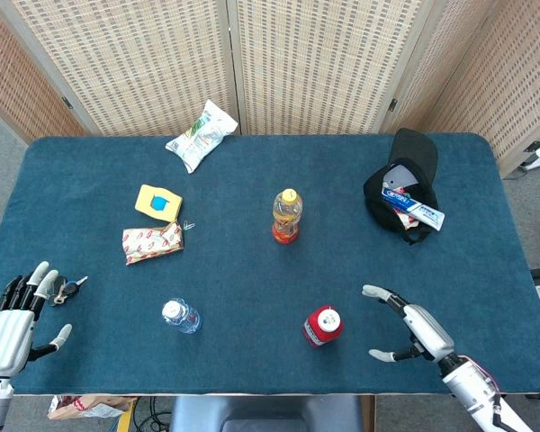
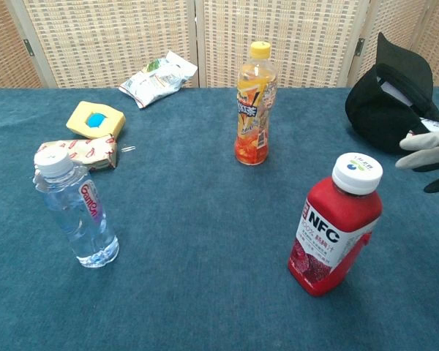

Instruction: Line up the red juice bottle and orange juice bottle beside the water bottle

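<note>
The red juice bottle point(image 1: 322, 326) point(image 2: 334, 227) stands upright near the table's front edge, white cap on. Further back at the centre stands the orange juice bottle point(image 1: 286, 216) point(image 2: 254, 104) with a yellow cap. The clear water bottle point(image 1: 180, 316) point(image 2: 74, 210) stands front left. My right hand point(image 1: 410, 325) point(image 2: 428, 157) is open, fingers spread, a short way right of the red bottle and not touching it. My left hand point(image 1: 13, 322) rests open at the front left corner, beside a set of keys point(image 1: 67, 289).
A black cap with a toothpaste box point(image 1: 403, 193) point(image 2: 395, 95) lies back right. A yellow box point(image 1: 158, 202) point(image 2: 95, 119), a red-and-white packet point(image 1: 152, 242) point(image 2: 84, 152) and a snack bag point(image 1: 201, 135) point(image 2: 157, 77) lie at the left and back.
</note>
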Available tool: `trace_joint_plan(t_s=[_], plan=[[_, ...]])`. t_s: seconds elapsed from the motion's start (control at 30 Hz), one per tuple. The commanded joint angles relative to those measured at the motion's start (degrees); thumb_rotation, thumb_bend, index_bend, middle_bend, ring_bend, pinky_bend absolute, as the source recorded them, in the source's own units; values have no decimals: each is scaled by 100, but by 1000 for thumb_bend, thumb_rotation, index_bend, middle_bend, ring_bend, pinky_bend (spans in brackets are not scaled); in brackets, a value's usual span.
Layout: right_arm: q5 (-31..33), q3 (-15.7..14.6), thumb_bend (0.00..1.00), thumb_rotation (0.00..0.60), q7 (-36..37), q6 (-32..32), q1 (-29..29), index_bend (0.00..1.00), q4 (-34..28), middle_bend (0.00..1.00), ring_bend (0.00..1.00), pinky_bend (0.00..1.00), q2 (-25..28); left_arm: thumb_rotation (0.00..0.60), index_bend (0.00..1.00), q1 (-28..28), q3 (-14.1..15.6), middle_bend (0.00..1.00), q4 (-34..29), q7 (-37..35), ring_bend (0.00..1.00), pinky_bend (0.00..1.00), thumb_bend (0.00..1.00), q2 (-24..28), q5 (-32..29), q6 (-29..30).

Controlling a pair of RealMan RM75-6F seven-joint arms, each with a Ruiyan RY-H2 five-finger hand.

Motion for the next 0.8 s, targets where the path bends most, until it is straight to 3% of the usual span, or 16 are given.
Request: trace_joint_plan(t_s=[0.03,0.4,0.8], plan=[[-17,18,0,600,287,-30,136,126,309,164,87,192,-390,600,0,6,2,0,-9,10,0,21,241,12,-8,1],[-108,4,0,600,896,-159,549,126,1035,165,87,192,-1309,600,0,17,4,0,-26,10,0,21,240,42,-5,0],[-20,-7,0,600,1198,-233,840,148,1609,188,87,192,-1884,600,0,10,6,0,-75,-7,0,21,240,126,2,-25]])
